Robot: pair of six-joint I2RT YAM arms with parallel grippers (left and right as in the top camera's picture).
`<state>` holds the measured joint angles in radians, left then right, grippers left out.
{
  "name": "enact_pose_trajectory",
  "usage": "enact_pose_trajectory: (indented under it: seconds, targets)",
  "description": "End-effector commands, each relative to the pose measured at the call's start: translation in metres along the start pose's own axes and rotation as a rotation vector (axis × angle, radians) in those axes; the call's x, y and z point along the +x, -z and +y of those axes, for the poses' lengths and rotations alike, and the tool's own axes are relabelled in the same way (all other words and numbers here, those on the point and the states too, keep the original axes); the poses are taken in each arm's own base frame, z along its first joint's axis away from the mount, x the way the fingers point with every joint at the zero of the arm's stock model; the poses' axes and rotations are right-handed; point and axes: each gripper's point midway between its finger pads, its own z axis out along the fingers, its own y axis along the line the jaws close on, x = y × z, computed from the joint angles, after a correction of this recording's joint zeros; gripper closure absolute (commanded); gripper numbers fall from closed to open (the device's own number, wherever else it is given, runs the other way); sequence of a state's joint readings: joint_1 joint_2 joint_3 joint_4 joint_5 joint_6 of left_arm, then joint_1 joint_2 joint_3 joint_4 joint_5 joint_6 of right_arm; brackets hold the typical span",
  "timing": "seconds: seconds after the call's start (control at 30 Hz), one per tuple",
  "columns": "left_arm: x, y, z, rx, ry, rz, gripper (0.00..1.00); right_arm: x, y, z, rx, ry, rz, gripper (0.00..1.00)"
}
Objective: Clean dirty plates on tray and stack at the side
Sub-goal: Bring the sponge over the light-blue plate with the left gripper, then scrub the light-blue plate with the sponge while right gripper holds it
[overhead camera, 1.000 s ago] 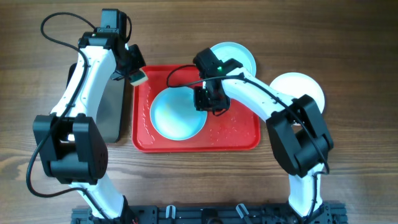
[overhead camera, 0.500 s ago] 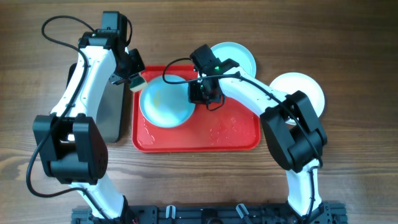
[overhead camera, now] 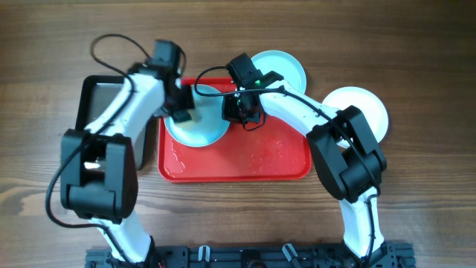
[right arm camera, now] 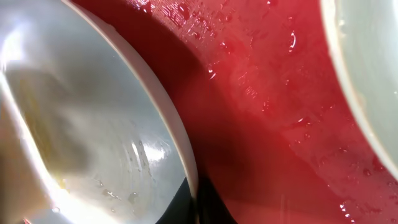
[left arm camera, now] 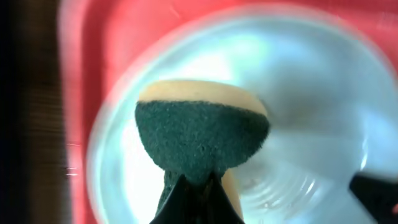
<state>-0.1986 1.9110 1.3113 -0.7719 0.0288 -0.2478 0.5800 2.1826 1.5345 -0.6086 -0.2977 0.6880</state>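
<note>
Overhead: red tray (overhead camera: 282, 160) at table (overhead camera: 416, 45) centre. One turquoise plate (overhead camera: 204, 126) sits in the tray's 10 o'clock corner. Right gripper (overhead camera: 242, 112) is at that plate's 3 o'clock rim; left gripper (overhead camera: 181, 112) is over its 9 o'clock side, and neither grip is readable from here. Second turquoise plate (overhead camera: 286, 65) overlaps the tray's 1 o'clock edge. The cream-white plate (overhead camera: 364, 104) is on the table at the tray's 2 o'clock, apart from it. Dark metal tray (overhead camera: 100, 97) is at 9 o'clock, partly under the left arm. Left wrist: fingers enter from 6 o'clock and pinch a sponge (left arm camera: 202, 134) — dark green scouring face toward the camera, yellow body behind. It sits above the plate's pale bowl, contact not clear; red tray shows at 10 o'clock. Right wrist: fingers at 6 o'clock are clamped on the plate's rim — plate fills 9 o'clock. Droplets (right arm camera: 249, 93) dot the wet tray floor. Another pale plate edge shows at 3 o'clock.
</note>
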Motion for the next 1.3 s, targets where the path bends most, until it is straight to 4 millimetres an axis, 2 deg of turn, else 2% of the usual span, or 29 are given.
enact_pose_trajectory:
  seconds: [0.0,0.1,0.23,0.33,0.43,0.57,0.67,0.73,0.8,0.9,0.93,1.03,1.1,1.27]
  targets:
    - [0.017,-0.017,-0.001,0.011,-0.1,0.001,0.96,0.004,-0.013,-0.002,0.004,0.005,0.026,0.96]
    - [0.029,-0.024,-0.001,0.028,-0.105,0.027,0.96,0.003,-0.013,-0.002,0.003,0.007,0.024,0.96]
    - [0.054,-0.013,-0.052,0.355,-0.273,0.118,0.96,0.003,-0.013,-0.001,0.002,0.007,0.023,0.96]
    - [0.052,-0.012,-0.054,0.36,-0.258,0.109,0.96,0.003,-0.013,-0.001,0.002,0.007,0.023,0.96]
    - [0.027,-0.021,-0.026,0.183,-0.115,0.026,0.96,0.003,-0.013,-0.002,0.002,0.007,0.024,0.96]
    - [-0.012,-0.02,0.03,-0.135,0.074,-0.159,0.96,0.004,-0.013,-0.001,0.0,0.013,0.028,0.96]
    - [-0.024,-0.013,0.052,-0.268,0.1,-0.232,0.96,0.004,-0.012,-0.001,-0.002,0.017,0.03,0.96]
    - [-0.019,-0.013,0.054,-0.28,0.096,-0.212,0.96,0.004,-0.013,-0.001,-0.003,0.017,0.028,0.96]
    - [0.0,-0.018,0.047,-0.231,0.068,-0.119,0.96,0.003,-0.013,0.0,-0.005,0.018,0.026,0.96]
    - [0.038,-0.024,0.015,-0.033,-0.048,0.066,0.96,0.003,-0.013,0.0,-0.005,0.018,0.027,0.96]
    - [0.057,-0.021,-0.003,0.085,-0.111,0.15,0.96,0.004,-0.013,0.0,-0.004,0.018,0.027,0.96]
    - [0.082,-0.009,-0.037,0.321,-0.205,0.251,0.96,0.004,-0.013,0.0,-0.005,0.018,0.028,0.96]
    - [0.08,-0.009,-0.041,0.335,-0.216,0.24,0.96,0.005,-0.012,0.002,-0.017,0.019,0.037,0.96]
    - [0.059,-0.035,-0.044,0.296,-0.161,0.139,0.96,0.006,-0.012,0.002,-0.021,0.026,0.043,0.96]
